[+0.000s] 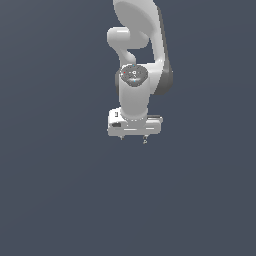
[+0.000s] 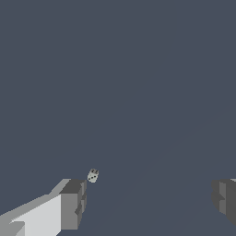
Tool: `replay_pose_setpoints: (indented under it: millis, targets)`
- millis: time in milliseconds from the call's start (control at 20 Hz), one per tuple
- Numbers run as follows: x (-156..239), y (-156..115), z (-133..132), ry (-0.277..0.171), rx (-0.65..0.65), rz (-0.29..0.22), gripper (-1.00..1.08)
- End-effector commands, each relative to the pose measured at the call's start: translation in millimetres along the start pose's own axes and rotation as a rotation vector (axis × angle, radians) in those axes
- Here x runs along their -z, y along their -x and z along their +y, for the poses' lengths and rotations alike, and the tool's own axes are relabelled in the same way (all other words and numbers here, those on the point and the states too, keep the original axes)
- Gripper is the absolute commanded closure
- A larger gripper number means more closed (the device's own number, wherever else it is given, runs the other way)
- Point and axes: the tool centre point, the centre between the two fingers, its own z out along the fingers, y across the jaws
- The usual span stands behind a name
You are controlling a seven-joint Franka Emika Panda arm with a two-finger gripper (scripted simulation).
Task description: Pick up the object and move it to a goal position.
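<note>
Both views show a tiny, perhaps pale object (image 2: pixel 92 175); the end effector (image 1: pixel 133 139) gapes wide, empty.

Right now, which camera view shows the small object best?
The wrist view shows it best: the small pale object with dark spots lies on the dark floor, close to one finger of the open gripper. In the exterior view it is only a speck just below the gripper's right-hand finger.
</note>
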Motion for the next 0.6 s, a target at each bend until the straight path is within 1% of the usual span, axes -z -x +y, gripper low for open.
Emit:
replay_pose_setpoints:
  millis: [0,300,550]
  targets:
    - [-3.6,1.4,-1.6,0.003,0.036,0.000,-0.92]
    - [-16.3,6.7,-7.4,0.015,0.168,0.000,-0.92]
    - [-30.8,13.4,-14.9,0.026,0.325,0.000,-0.92]
